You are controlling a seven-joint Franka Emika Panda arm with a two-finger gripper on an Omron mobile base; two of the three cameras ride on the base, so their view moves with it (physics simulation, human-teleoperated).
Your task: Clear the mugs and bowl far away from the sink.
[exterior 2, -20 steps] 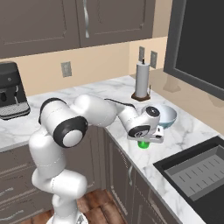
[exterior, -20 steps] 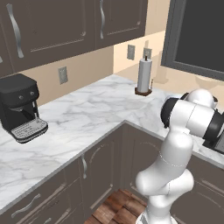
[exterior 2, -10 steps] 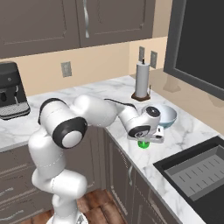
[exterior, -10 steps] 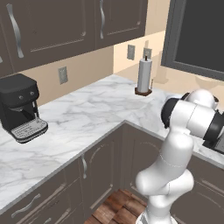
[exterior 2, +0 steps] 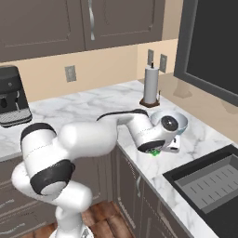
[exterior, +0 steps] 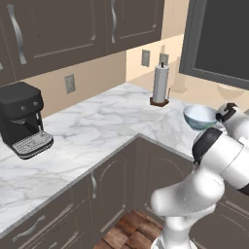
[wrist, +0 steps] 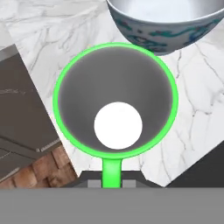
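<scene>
The bright green mug (wrist: 116,98) stands upright on the marble counter, seen from straight above in the hand view, grey inside with a white bottom. Its handle points toward my gripper (wrist: 112,176), which is shut on that handle. In the right base view the green mug (exterior 2: 155,152) peeks out under the gripper (exterior 2: 160,146) near the counter's front edge. The bowl (wrist: 164,22) sits just beyond the mug, close but apart; it is whitish inside with a blue pattern outside. The bowl (exterior 2: 174,122) (exterior: 199,115) is partly covered by my hand. The black sink (exterior 2: 209,186) with its ribbed tray lies to the right.
A paper towel roll (exterior 2: 150,86) (exterior: 160,83) stands at the back near the wall. A black coffee machine (exterior: 22,119) (exterior 2: 11,95) sits far left on the counter. The marble counter (exterior: 107,121) runs wide between them. A dark window is at the right.
The jaws have closed onto the green mug's handle. The arm has changed its pose, but the mug has hardly moved.
</scene>
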